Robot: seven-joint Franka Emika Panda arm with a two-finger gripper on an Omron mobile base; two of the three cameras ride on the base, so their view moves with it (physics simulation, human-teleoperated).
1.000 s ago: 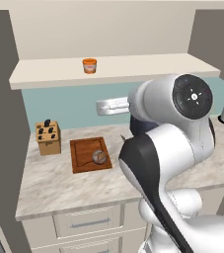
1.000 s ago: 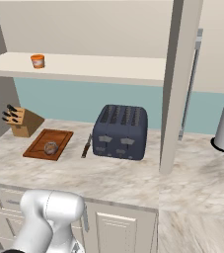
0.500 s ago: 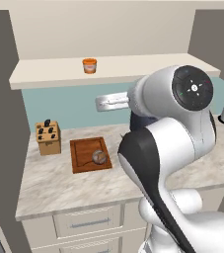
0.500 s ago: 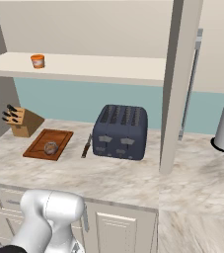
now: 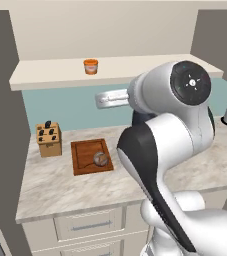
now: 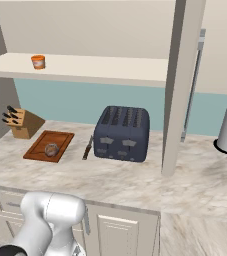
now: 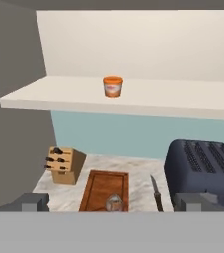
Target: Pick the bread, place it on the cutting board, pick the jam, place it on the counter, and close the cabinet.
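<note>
With the bread [image 5: 100, 159] already on the board [image 5: 87, 155], the wide-open jaws face the jam [image 7: 113, 86] on the cabinet shelf [image 7: 59, 96]; a level, centred approach should straddle the jar without toppling it.

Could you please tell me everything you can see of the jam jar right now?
The jam is a small orange cylindrical jar with a paler band near its top. It stands upright and alone on the cream shelf of the open cabinet, above the counter and roughly over the cutting board. Only the shelf touches it. Its label is too small to read.
</note>
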